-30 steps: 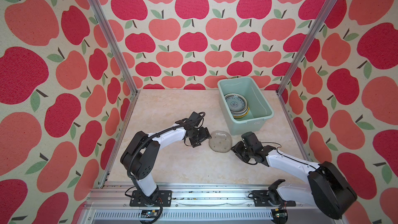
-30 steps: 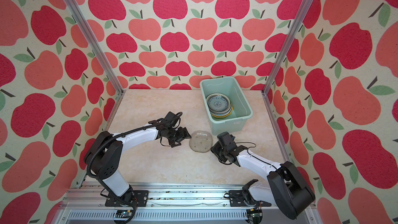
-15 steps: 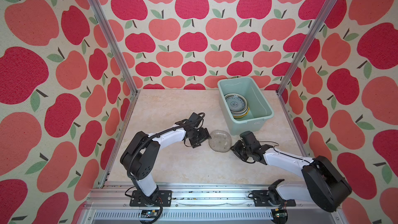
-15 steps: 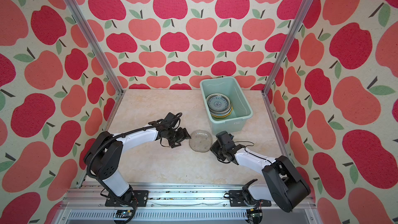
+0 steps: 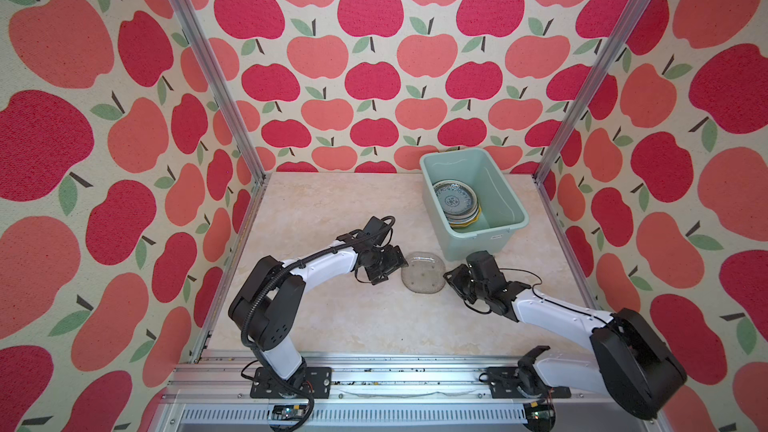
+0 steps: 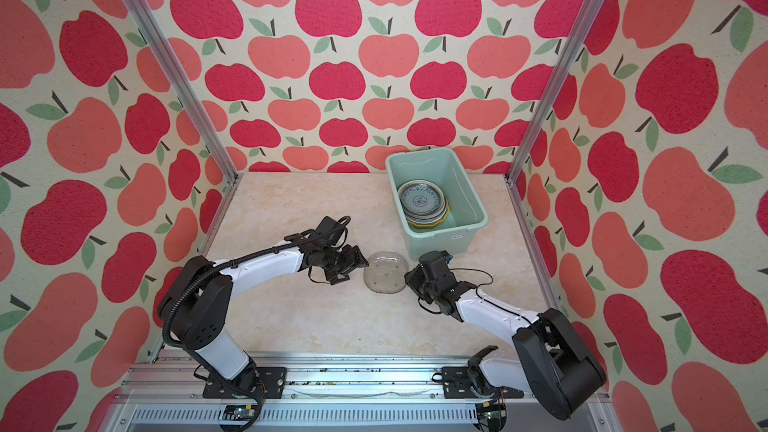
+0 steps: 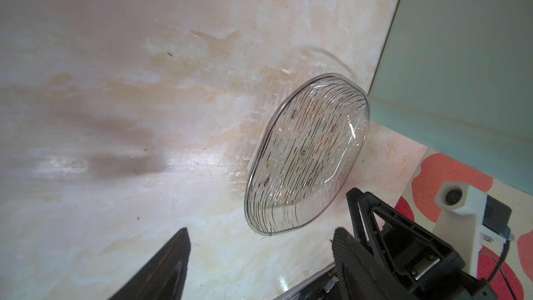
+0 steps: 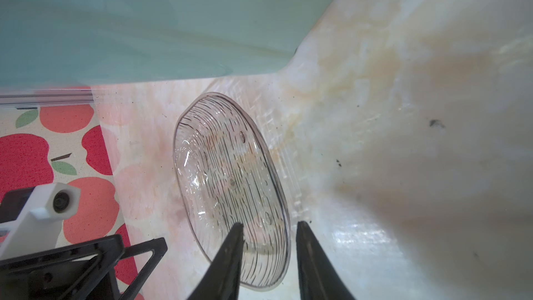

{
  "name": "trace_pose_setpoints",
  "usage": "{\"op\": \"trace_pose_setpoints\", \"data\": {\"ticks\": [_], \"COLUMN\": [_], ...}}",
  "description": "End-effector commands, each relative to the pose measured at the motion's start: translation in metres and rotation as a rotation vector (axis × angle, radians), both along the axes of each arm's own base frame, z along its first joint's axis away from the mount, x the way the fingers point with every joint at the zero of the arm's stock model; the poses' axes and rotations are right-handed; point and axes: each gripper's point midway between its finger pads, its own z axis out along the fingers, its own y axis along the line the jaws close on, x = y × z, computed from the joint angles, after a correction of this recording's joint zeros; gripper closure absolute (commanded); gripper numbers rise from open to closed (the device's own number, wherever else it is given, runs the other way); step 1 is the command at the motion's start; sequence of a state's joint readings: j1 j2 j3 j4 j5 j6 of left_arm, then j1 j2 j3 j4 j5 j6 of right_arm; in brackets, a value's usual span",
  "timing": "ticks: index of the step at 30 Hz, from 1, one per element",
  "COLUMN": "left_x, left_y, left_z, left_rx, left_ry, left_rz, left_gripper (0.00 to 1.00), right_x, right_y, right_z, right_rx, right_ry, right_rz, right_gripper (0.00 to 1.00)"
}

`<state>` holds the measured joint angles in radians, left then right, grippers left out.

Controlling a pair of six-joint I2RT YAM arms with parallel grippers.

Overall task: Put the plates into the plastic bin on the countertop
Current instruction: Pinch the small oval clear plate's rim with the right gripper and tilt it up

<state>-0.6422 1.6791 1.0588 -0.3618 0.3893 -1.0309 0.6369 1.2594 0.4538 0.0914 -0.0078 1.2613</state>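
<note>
A clear ribbed glass plate (image 5: 423, 273) (image 6: 385, 272) lies on the beige countertop (image 5: 332, 317), just in front of the mint-green plastic bin (image 5: 473, 231). My right gripper (image 8: 270, 223) (image 5: 451, 280) straddles the plate's (image 8: 227, 180) near rim: one finger lies over the dish, the other stands outside it with a slim gap. My left gripper (image 7: 261, 230) (image 5: 399, 267) is open at the plate's (image 7: 305, 151) opposite edge, holding nothing. A stack of plates (image 5: 456, 203) lies in the bin, a blue-patterned one on top.
The bin's (image 8: 144, 24) wall stands close behind the glass plate. Aluminium rails (image 5: 374, 367) frame the countertop, and apple-patterned walls close in on three sides. Bare counter stretches to the left and the front.
The right gripper's jaws have narrowed around the glass plate's rim. The left arm and the plate have hardly moved.
</note>
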Motion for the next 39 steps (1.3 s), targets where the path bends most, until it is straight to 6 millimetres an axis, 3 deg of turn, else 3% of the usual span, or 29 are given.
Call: {"op": "trace_pose_setpoints", "data": {"ticks": [1, 12, 25, 33, 39], "left_x": [-0.001, -0.001, -0.002, -0.005, -0.007], "left_y": [0.0, -0.002, 0.001, 0.006, 0.009], "left_z": [-0.001, 0.002, 0.009, 0.018, 0.036], "left_rx": [0.018, 0.022, 0.024, 0.018, 0.011], "left_ry": [-0.003, -0.009, -0.033, -0.052, -0.088], "left_rz": [-0.004, -0.006, -0.002, 0.011, -0.009], "left_gripper": [0.2, 0.2, 0.2, 0.2, 0.2], "right_x": [0.0, -0.004, -0.004, -0.006, -0.017], "right_y": [0.001, 0.003, 0.011, 0.014, 0.012], "right_z": [-0.007, -0.025, -0.034, -0.025, 0.006], "right_rx": [-0.036, -0.086, -0.079, -0.062, -0.01], "right_ry": [0.003, 0.111, 0.151, 0.135, 0.108], "right_rz": [0.022, 0.034, 0.06, 0.08, 0.093], "right_gripper": [0.65, 0.67, 0.87, 0.98, 1.0]}}
